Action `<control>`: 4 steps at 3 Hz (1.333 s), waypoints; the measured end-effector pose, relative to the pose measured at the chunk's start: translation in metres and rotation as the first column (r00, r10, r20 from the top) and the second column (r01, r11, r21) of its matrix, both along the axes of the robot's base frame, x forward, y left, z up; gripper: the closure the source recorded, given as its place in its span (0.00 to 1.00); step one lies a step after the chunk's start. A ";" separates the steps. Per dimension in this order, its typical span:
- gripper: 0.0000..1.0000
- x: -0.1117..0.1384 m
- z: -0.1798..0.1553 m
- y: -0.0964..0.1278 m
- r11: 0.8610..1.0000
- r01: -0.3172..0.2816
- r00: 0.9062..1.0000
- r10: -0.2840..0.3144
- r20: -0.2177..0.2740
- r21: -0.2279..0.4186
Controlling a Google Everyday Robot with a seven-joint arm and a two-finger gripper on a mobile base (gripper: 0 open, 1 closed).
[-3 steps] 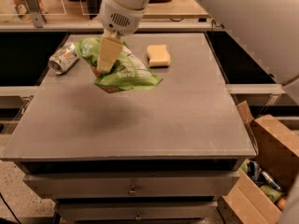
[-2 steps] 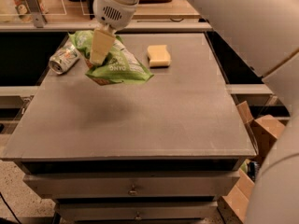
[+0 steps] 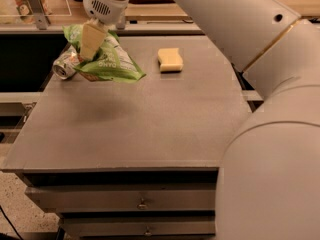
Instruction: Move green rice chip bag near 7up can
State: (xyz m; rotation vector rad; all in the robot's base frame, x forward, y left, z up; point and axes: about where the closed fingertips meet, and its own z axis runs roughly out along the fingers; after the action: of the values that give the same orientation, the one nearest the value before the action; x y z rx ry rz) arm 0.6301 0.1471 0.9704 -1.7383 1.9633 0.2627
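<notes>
Gripper far-left, fingers clamping green rice chip bag; bag half-hides 7up can.

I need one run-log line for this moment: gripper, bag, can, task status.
gripper: over far left of table, shut on green rice chip bag | bag: beside 7up can, not released | sponge: untouched

1. The grey surface carries the 7up can, which lies on its side at the far left edge.
2. A pale yellow sponge lies at the far middle.
3. The gripper hangs beside the can, jaws pinching the green rice chip bag.
</notes>
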 end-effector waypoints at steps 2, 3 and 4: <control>1.00 0.031 -0.016 0.023 0.998 0.056 0.998 -0.056 -0.033 0.005; 0.84 0.039 -0.030 0.027 0.997 0.081 0.994 -0.081 -0.069 0.001; 0.59 0.043 -0.040 0.036 0.995 0.096 0.991 -0.095 -0.092 0.004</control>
State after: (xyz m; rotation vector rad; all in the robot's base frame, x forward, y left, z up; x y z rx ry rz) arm 0.6729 0.1829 0.9305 -1.6485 2.1008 0.3219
